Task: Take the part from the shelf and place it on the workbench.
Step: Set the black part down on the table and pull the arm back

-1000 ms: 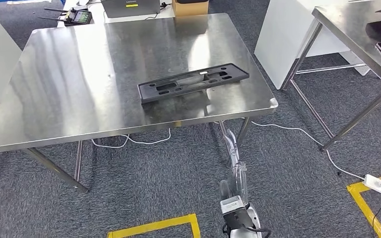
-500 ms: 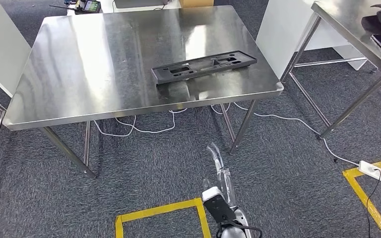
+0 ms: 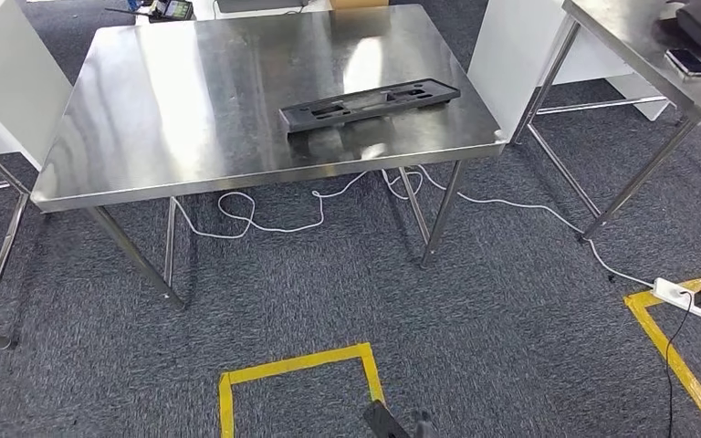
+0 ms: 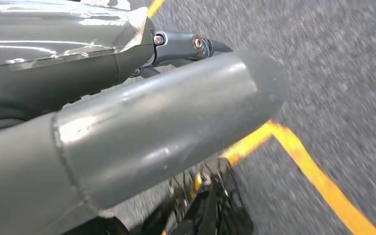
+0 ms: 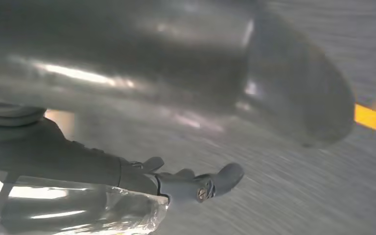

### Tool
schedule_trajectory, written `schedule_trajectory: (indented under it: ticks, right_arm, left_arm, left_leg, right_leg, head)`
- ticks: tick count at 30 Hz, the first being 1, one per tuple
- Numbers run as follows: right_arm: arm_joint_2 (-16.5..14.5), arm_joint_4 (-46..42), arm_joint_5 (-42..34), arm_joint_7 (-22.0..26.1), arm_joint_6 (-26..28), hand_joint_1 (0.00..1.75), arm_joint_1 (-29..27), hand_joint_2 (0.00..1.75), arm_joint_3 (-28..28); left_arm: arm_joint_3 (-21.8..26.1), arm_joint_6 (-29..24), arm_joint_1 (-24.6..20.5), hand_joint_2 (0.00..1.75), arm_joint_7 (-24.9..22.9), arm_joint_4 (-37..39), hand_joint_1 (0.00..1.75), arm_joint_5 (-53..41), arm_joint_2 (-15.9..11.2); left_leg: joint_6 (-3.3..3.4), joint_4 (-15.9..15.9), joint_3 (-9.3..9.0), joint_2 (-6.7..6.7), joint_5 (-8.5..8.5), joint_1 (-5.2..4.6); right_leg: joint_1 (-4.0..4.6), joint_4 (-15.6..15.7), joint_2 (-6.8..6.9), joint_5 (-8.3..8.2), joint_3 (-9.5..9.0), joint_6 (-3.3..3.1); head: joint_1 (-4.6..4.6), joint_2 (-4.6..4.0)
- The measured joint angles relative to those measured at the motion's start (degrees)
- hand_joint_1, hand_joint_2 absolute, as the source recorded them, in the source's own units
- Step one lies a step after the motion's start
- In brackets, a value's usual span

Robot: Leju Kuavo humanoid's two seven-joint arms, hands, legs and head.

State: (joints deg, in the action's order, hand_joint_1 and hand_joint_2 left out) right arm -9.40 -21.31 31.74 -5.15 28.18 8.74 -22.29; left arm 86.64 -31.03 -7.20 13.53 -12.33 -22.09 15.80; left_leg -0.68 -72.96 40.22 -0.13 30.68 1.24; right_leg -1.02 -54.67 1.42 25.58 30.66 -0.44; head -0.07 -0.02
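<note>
The black part (image 3: 370, 105) lies on the steel workbench (image 3: 192, 109) at upper centre, white cable (image 3: 265, 219) beneath; both hands' (image 4: 127, 127) (image 5: 176, 176) states unclear.

left robot hand (image 4: 142, 127): empty, hanging; right robot hand (image 5: 176, 98): empty, hanging

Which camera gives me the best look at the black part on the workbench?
The head view: the black part lies flat and whole on the steel workbench, near its front right corner. Both wrist views look past the hands at carpet instead.
</note>
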Motion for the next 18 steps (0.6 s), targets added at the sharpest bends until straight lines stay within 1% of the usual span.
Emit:
schedule_trajectory:
  ticks: [1,2,3,4,5,6,7,8,9,10,11,12,13,14,15,16,17,18]
  right_arm:
    - [0.61,2.17,0.44,-2.14,-0.66,0.0,-0.45,0.0,-0.01]
    - [0.91,3.13,0.55,-2.38,-0.74,0.0,-0.62,0.0,-0.01]
    - [1.18,3.87,0.65,-2.77,-0.86,0.0,-0.67,0.0,-0.01]
    - [1.37,4.52,0.79,-3.48,-1.15,0.0,-0.64,0.0,-0.01]
    - [1.59,5.15,0.93,-4.76,-1.6,0.0,-0.57,0.0,-0.02]
    - [1.84,5.74,1.04,-6.52,-2.11,0.0,-0.59,0.0,-0.02]
    - [2.07,6.36,1.05,-8.49,-2.53,0.0,-0.8,0.0,-0.02]
    - [2.41,7.01,0.88,-10.18,-2.69,0.0,-1.23,0.0,-0.01]
    - [2.74,7.55,0.56,-11.31,-2.64,0.0,-1.85,0.0,0.02]
    - [3.02,8.01,0.16,-11.94,-2.48,0.0,-2.56,0.0,0.09]
    - [3.27,8.4,-0.14,-12.14,-2.37,0.0,-3.17,0.0,0.19]
    - [3.49,8.71,-0.2,-12.3,-2.39,0.0,-3.62,0.0,0.28]
    - [3.67,8.98,-0.07,-12.47,-2.46,0.0,-3.89,0.0,0.36]
    - [3.87,9.21,0.2,-12.6,-2.56,0.0,-4.0,0.0,0.39]
    - [4.04,9.38,0.41,-12.7,-2.59,0.0,-4.03,0.0,0.39]
    - [4.13,9.49,0.51,-12.66,-2.48,0.0,-4.04,0.0,0.39]
    - [4.2,9.55,0.51,-12.43,-2.22,0.0,-4.08,0.0,0.4]
    - [4.25,9.58,0.45,-12.06,-1.82,0.0,-4.11,0.0,0.45]
  left_arm:
    - [-0.31,-0.57,0.08,0.0,-0.25,0.0,0.0,-0.26,0.0]
    - [-0.47,-0.67,0.13,0.0,-0.29,0.0,0.0,-0.27,0.01]
    - [-0.6,-0.73,0.13,0.0,-0.32,0.02,0.0,-0.28,0.09]
    - [-0.71,-0.76,0.11,0.0,-0.34,0.02,0.0,-0.32,0.15]
    - [-0.8,-0.73,0.05,0.0,-0.39,0.02,0.0,-0.43,0.21]
    - [-0.89,-0.52,0.02,0.0,-0.44,0.03,0.0,-0.54,0.26]
    - [-0.96,-0.13,0.04,0.0,-0.49,0.02,0.0,-0.64,0.25]
    - [-1.02,0.43,0.07,0.0,-0.56,0.02,0.0,-0.7,0.25]
    - [-1.04,1.05,0.12,0.0,-0.6,0.01,0.0,-0.7,0.2]
    - [-1.07,1.67,0.16,0.0,-0.71,-0.01,0.0,-0.69,0.11]
    - [-1.12,2.43,0.18,0.0,-1.13,-0.02,0.0,-0.7,0.03]
    - [-1.26,3.32,0.2,0.0,-1.88,-0.02,0.0,-0.8,-0.04]
    - [-1.48,4.19,0.2,0.0,-2.74,0.01,0.0,-0.99,-0.03]
    - [-1.78,4.9,0.19,0.0,-3.54,0.04,0.0,-1.26,0.09]
    - [-2.1,5.28,0.16,0.0,-3.98,0.07,0.0,-1.59,0.21]
    - [-2.4,5.44,0.13,0.0,-3.86,0.09,0.0,-1.85,0.33]
    - [-2.67,5.61,0.12,0.0,-3.29,0.09,0.0,-2.0,0.41]
    - [-2.93,5.94,0.11,0.0,-2.43,0.09,0.0,-2.06,0.41]
  left_leg:
    - [-0.71,-1.58,-1.34,0.03,-0.67,0.59]
    - [-1.27,1.05,-4.0,0.06,-2.11,1.1]
    - [-1.91,4.9,-7.16,-0.01,-2.13,1.41]
    - [-2.08,8.78,-9.93,-0.13,-1.24,1.53]
    - [-1.86,11.66,-11.73,-0.28,0.11,1.47]
    - [-1.26,13.15,-12.44,-0.44,1.26,1.11]
    - [-0.16,13.62,-12.12,-0.49,1.41,0.75]
    - [0.86,13.7,-11.57,-0.38,1.0,0.53]
    - [1.8,13.78,-10.92,-0.27,0.34,0.36]
    - [2.63,13.9,-10.08,-0.13,-0.44,0.33]
    - [3.2,13.92,-9.27,0.01,-1.22,0.34]
    - [3.51,13.9,-8.34,0.09,-1.98,0.25]
    - [3.66,13.87,-7.35,0.23,-2.78,0.12]
    - [3.69,13.83,-6.34,0.38,-3.59,-0.05]
    - [3.68,13.8,-5.32,0.52,-4.39,-0.22]
    - [3.61,13.78,-4.33,0.61,-5.13,-0.37]
    - [3.49,13.78,-3.43,0.65,-5.83,-0.49]
    - [3.32,13.75,-2.85,0.64,-6.49,-0.55]
  right_leg:
    - [-0.29,-0.42,0.21,-0.98,1.45,0.47]
    - [-0.55,-1.08,0.21,-1.44,2.55,0.9]
    - [-0.69,-1.93,0.13,-1.75,3.64,1.31]
    - [-0.71,-2.87,0.02,-1.98,4.62,1.71]
    - [-0.47,-3.64,-0.08,-2.25,5.33,2.13]
    - [-0.22,-3.95,-0.16,-2.62,5.78,2.65]
    - [-0.11,-3.92,-0.19,-3.18,5.97,3.3]
    - [-0.18,-3.87,-0.25,-3.44,6.14,3.86]
    - [-0.41,-4.19,-0.34,-2.85,6.54,4.1]
    - [-0.62,-5.53,-0.45,-1.18,7.26,4.0]
    - [-0.75,-8.06,-0.57,1.51,8.2,3.62]
    - [-0.74,-11.47,-0.67,4.46,9.22,3.29]
    - [-0.7,-15.2,-0.78,6.77,9.95,3.26]
    - [-0.66,-18.35,-0.89,7.9,10.12,3.52]
    - [-0.61,-20.12,-0.99,7.79,9.51,4.02]
    - [-0.49,-20.06,-1.08,6.77,7.89,4.53]
    - [-0.36,-18.1,-1.14,5.63,5.27,4.77]
    - [-0.15,-14.26,-1.18,5.27,1.54,4.48]
  head:
    - [0.02,0.0]
    - [0.0,0.0]
    - [-0.17,0.0]
    - [-0.29,0.01]
    - [-0.37,0.01]
    - [-0.4,0.01]
    - [-0.37,0.01]
    - [-0.38,0.0]
    - [-0.38,0.0]
    - [-0.32,0.0]
    - [-0.13,0.0]
    - [0.04,0.0]
    - [0.2,0.0]
    - [0.28,0.0]
    - [0.3,0.0]
    - [0.32,0.0]
    - [0.31,0.0]
    - [0.29,0.01]
